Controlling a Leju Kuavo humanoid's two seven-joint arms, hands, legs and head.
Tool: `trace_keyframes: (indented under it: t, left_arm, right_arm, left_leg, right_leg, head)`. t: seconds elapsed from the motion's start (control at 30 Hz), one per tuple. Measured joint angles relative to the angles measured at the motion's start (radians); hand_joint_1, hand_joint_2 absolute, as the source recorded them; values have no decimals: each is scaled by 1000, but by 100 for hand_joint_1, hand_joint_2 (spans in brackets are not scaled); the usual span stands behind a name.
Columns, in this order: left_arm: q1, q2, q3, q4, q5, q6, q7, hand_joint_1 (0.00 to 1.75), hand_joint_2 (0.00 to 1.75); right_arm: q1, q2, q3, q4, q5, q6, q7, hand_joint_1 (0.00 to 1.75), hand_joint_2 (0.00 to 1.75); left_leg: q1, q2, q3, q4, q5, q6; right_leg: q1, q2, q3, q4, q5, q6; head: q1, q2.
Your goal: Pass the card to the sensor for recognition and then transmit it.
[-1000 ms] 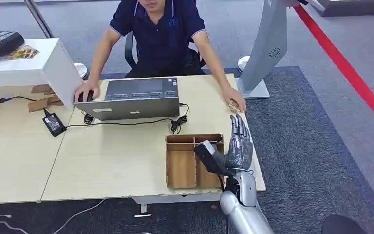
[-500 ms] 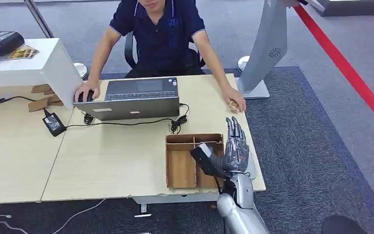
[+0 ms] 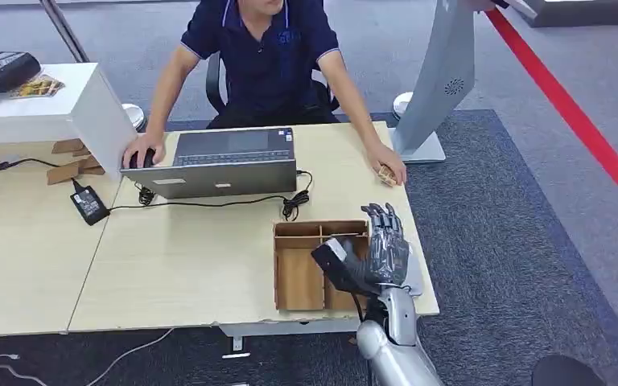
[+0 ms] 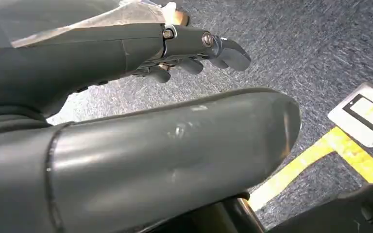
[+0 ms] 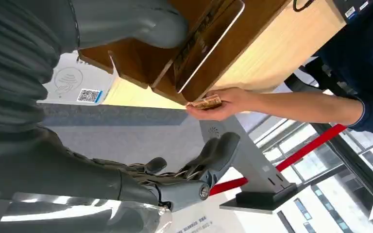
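Right hand (image 3: pixel 382 249) open, holding nothing, fingers spread above wooden tray (image 3: pixel 299 277); card (image 5: pixel 209 46) stands inside it. Sensor pad (image 5: pixel 75 87) shows QR code, text unreadable. Left hand (image 4: pixel 184 46): fingers loosely apart, empty.

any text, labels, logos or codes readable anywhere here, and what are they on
No text can be read as words.
White sensor pad: a contactless wave symbol and a QR code, no legible letters.
Card in the wooden tray: print too blurred to read.
Laptop: stickers too small to read.
Person's shirt: chest logo too small to read.
White device on the floor: screen illegible.
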Motion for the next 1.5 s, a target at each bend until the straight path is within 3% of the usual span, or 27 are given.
trace_keyframes:
  t: [0.33,0.37,0.63,0.7,0.77,1.03,1.13,1.17,1.23,1.33,1.37,1.5]
  left_arm:
    - [0,0,0,0,0,0,0,0,0]
    - [0,0,0,0,0,0,0,0,0]
    - [0,0,0,0,0,0,0,0,0]
    - [0,0,0,0,0,0,0,0,0]
    - [0,0,0,0,0,0,0,0,0]
    - [0,0,0,0,0,0,0,0,0]
    - [0,0,0,0,0,0,0,0,0]
    - [0,0,0,0,1,0,0,0,0]
    - [0,0,0,0,1,0,0,0,0]
    - [0,0,0,0,1,0,0,0,0]
    - [0,0,0,0,1,0,0,0,0]
    - [0,0,0,0,1,0,-2,0,0]
  right_arm:
    - [0,0,0,4,0,0,0,52,175]
    - [0,1,0,4,-2,0,0,59,175]
    - [0,1,1,8,-3,0,0,66,175]
    - [0,1,2,8,-3,0,0,93,175]
    - [0,1,2,8,-3,0,0,87,175]
    - [-2,0,4,8,-5,0,0,93,175]
    - [-3,1,5,8,-5,0,0,106,175]
    - [-3,1,5,8,-5,0,0,122,175]
    - [-4,1,5,8,-5,0,0,113,175]
    - [-3,1,5,9,-8,-1,0,117,175]
    - [-3,1,5,9,-9,-1,0,127,175]
    - [-3,3,6,9,-11,-1,0,122,175]
  left_leg:
    - [0,0,0,0,0,0]
    - [0,0,0,0,0,0]
    - [0,0,0,0,0,0]
    - [0,0,0,0,0,0]
    - [0,0,0,0,0,0]
    - [0,0,0,0,0,0]
    - [0,0,0,0,0,0]
    - [0,0,0,0,0,0]
    - [0,0,0,0,0,0]
    - [0,0,0,0,0,0]
    - [0,0,0,0,0,0]
    - [0,0,0,0,0,0]
  right_leg:
    - [0,0,0,0,0,0]
    - [0,0,0,0,0,0]
    - [0,0,0,0,0,0]
    - [0,0,0,0,0,0]
    - [0,0,0,0,0,0]
    - [0,0,0,0,0,0]
    - [0,0,0,0,0,0]
    - [0,0,0,0,0,0]
    - [0,0,0,0,0,0]
    - [0,0,0,0,0,0]
    - [0,0,0,0,0,0]
    - [0,0,0,0,0,0]
  head:
    - [0,0]
    - [0,0]
    - [0,0]
    - [0,0]
    - [0,0]
    - [0,0]
    - [0,0]
    - [0,0]
    - [0,0]
    - [0,0]
    - [0,0]
    - [0,0]
